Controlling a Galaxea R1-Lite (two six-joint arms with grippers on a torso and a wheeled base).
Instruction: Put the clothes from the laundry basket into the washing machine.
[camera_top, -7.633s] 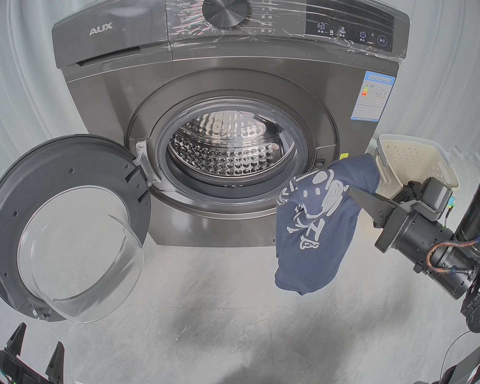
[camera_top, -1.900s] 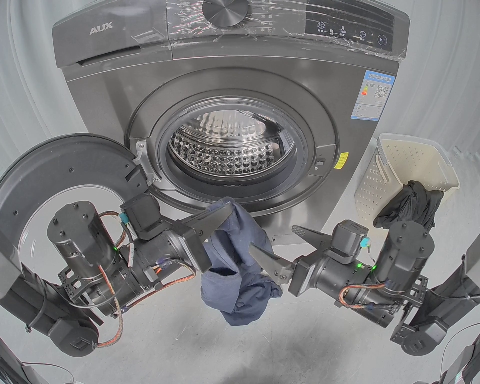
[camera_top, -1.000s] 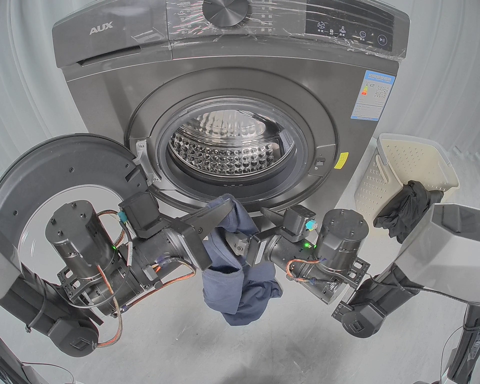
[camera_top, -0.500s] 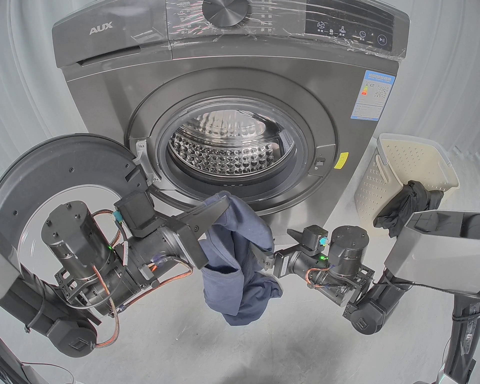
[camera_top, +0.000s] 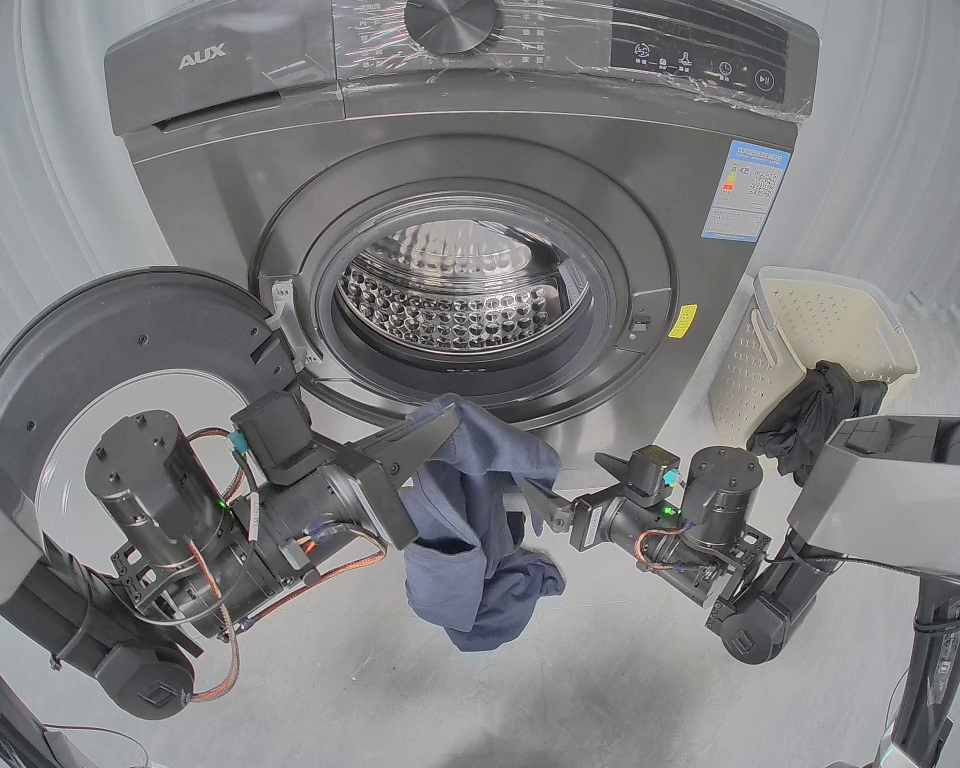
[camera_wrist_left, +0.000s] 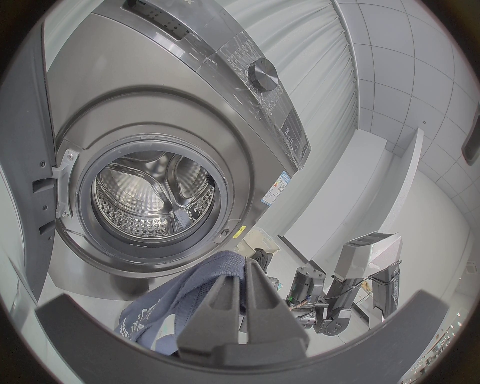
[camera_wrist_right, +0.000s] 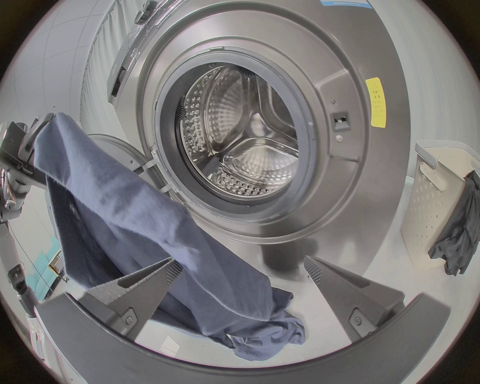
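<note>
A blue shirt (camera_top: 470, 560) is held up in front of the washer (camera_top: 200, 190), below the rim of the open drum (camera_top: 450, 290), with its lower end on the floor (camera_top: 400, 690). It is gripped at its upper fold by the left claw (camera_top: 440, 425), whose fingers are pressed together on the cloth. The rest of the shirt hangs down in a bunch beneath that claw. In the left wrist view the cloth (camera_wrist_left: 175, 300) is seen draped over the closed fingertips of the left claw (camera_wrist_left: 240, 272).

The right claw (camera_top: 575, 482) is held just beside the shirt's right edge, pointed at it, with its fingers spread apart and nothing clamped between them. In the right wrist view the shirt (camera_wrist_right: 125, 210) is seen stretched across in front of the right claw (camera_wrist_right: 239, 261). Whether a finger touches the cloth cannot be told.

The washer's door (camera_top: 130, 330) is swung fully open to the left. No clothing is seen inside the drum.

A white basket (camera_top: 840, 320) is placed on the floor against the washer's right side. A black garment (camera_top: 815, 410) is draped over the basket's front rim.
</note>
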